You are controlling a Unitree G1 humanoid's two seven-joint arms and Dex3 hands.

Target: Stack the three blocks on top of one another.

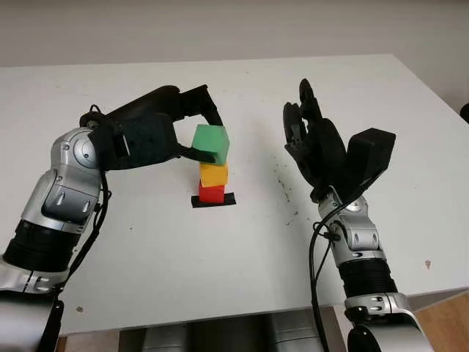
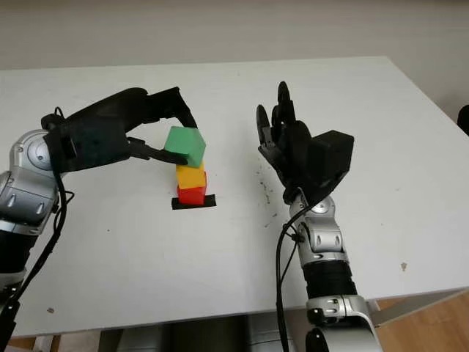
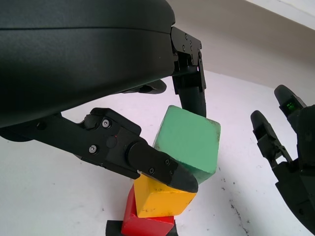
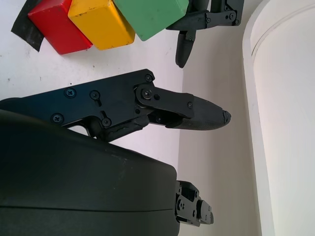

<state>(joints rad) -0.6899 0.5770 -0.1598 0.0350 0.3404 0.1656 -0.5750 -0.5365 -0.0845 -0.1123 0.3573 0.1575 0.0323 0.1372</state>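
A red block [image 1: 211,193] sits on a black strip marker [image 1: 230,199] at mid-table, with a yellow block [image 1: 213,174] on top of it. A green block [image 1: 211,143] is tilted on the yellow one, its lower edge touching it. My left hand [image 1: 207,136] is shut on the green block, one finger [image 3: 162,169] in front and one [image 3: 193,96] behind. The right hand [image 1: 311,132] is open and raised a short way to the right of the stack, palm toward it. The right wrist view shows the same red [image 4: 59,29], yellow [image 4: 101,24] and green [image 4: 150,14] blocks.
The white table [image 1: 183,257] has dark specks right of the stack. Its front edge runs near my body and its right edge [image 1: 440,95] lies beyond the right hand. A pale wall stands behind the table.
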